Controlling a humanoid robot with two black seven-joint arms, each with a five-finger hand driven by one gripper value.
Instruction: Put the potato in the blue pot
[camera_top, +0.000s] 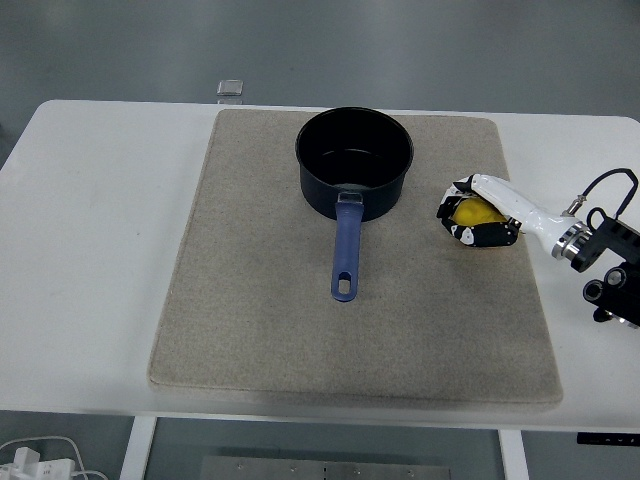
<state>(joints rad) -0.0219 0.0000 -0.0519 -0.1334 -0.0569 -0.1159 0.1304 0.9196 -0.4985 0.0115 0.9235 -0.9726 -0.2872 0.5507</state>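
Observation:
A dark blue pot with a long blue handle stands empty at the back middle of the beige mat. To its right, on the mat, lies a yellow potato. My right hand comes in from the right edge and has its white and black fingers curled tightly round the potato, so only a small yellow patch shows. The hand is about a hand's width from the pot's right wall. My left arm is out of view.
The mat lies on a white table. A small grey block sits just beyond the table's far edge. White cables and a plug show below the table at the bottom left.

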